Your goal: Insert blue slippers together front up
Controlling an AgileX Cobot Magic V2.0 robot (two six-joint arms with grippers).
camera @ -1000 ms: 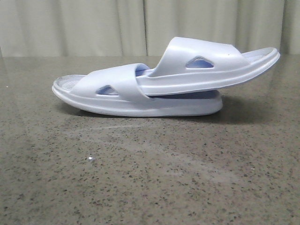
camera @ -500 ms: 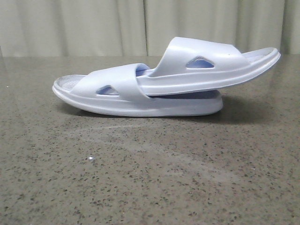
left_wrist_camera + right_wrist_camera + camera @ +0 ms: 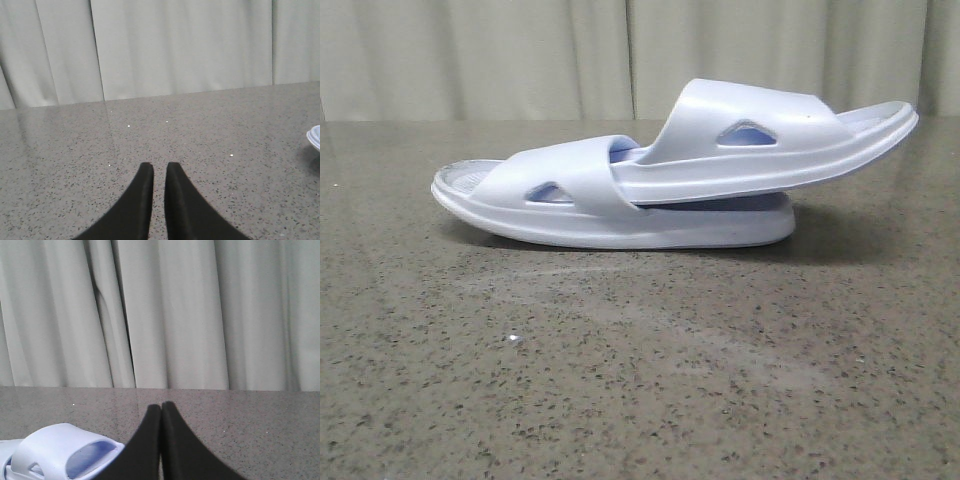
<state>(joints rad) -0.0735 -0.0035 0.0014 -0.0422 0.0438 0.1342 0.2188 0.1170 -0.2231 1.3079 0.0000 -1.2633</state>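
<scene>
blue slippers nested mid-table, bare table all round; left end effector slightly parted, right end effector pressed together

You get soft, even light throughout. The polished grey speckled stone table carries pale glare streaks, and a faint shadow sits under the pale lavender-blue foam slippers. Both wrist views look slightly soft
</scene>
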